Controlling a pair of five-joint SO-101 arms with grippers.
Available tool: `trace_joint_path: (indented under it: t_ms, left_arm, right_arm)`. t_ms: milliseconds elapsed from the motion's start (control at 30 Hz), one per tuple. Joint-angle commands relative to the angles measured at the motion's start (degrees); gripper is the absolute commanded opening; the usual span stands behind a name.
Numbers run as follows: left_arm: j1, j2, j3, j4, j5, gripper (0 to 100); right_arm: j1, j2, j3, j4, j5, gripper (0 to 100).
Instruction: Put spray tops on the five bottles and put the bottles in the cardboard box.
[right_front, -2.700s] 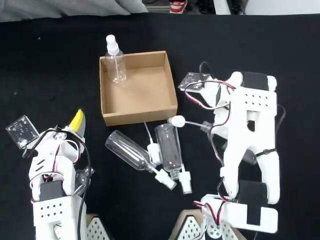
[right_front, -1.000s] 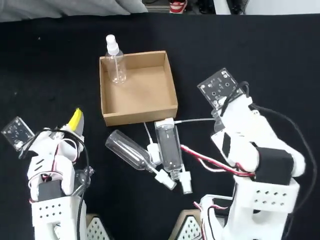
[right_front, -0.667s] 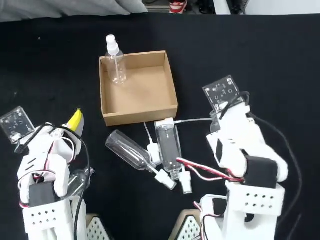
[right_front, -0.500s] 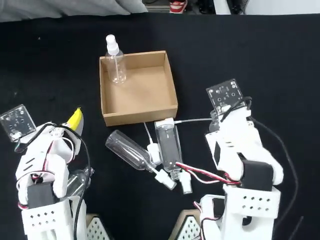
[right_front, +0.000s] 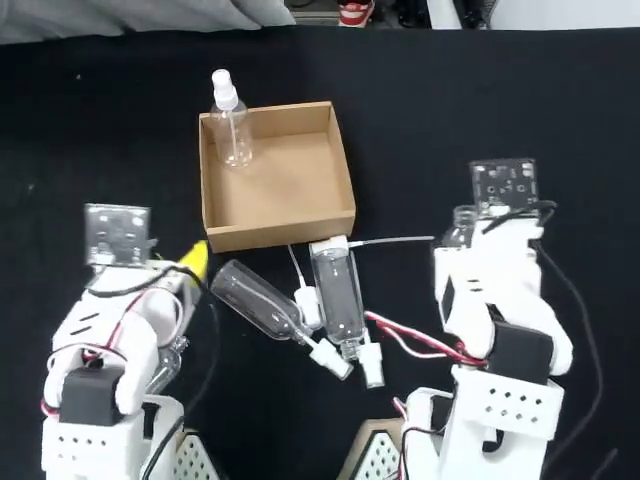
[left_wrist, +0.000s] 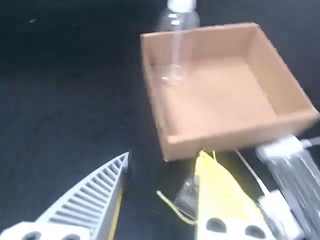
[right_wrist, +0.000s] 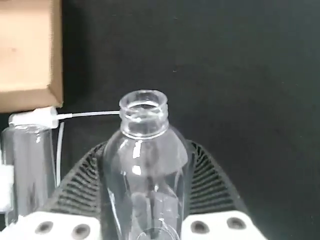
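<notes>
**Right gripper** (right_wrist: 149, 150): its fingers (right_wrist: 210, 182) pinch an open bottle (right_wrist: 144, 125) by the body. The neck is up and bare, and the bottle is held well apart from the cardboard box (right_front: 270, 232), out past the box corner nearest this arm.

**Left gripper** (left_wrist: 164, 159): fingers spread with nothing between them, poised near the box wall that faces the arms, toward its other end.

**Capped bottle** (right_front: 231, 125): stands inside the box, in the far corner on the left arm's side.

**Spray top** (right_front: 328, 245): lies on the tabletop (right_front: 520, 90) just outside the arm-facing wall of the box. Its head touches the end of one of the three lying bottles (right_front: 258, 300), and its thin tube points away from the box toward the open bottle. You cannot tell whether the white tops at the necks of two of the lying bottles are seated.

**Step in hand**, as it appears: fitting this spray top to the open bottle.
- Take the top by its head, never by the tube, which looks likely to bend.
- Lift it straight up from beside the box so that the lying bottle it touches does not roll.
- Let the tube hang, thread its tip into the neck first, then lower and seat the head.
- Hold the open bottle upright with a light squeeze, since the clear wall probably flexes
</notes>
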Motion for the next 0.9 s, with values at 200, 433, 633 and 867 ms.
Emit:
trace_joint_path:
  t_ms: [200,433,633,867]
  left_arm:
    - [15.9,3.4,-6.1,7.2,-10.8,19]
    - [22.4,12.0,-6.3,7.1,-15.3,25]
    - [26.5,16.4,-5.8,7.1,-19.8,28]
    - [33.6,23.6,-7.1,6.7,-23.9,28]
  right_arm:
    - [9.8,-1.4,6.8,-9.2,-1.0,1.5]
    - [16.3,-1.2,9.4,-14.0,-5.4,1.5]
    - [19.4,-1.1,9.4,-15.3,-6.0,1.5]
    - [23.5,-1.0,9.0,-16.4,-8.2,1.5]
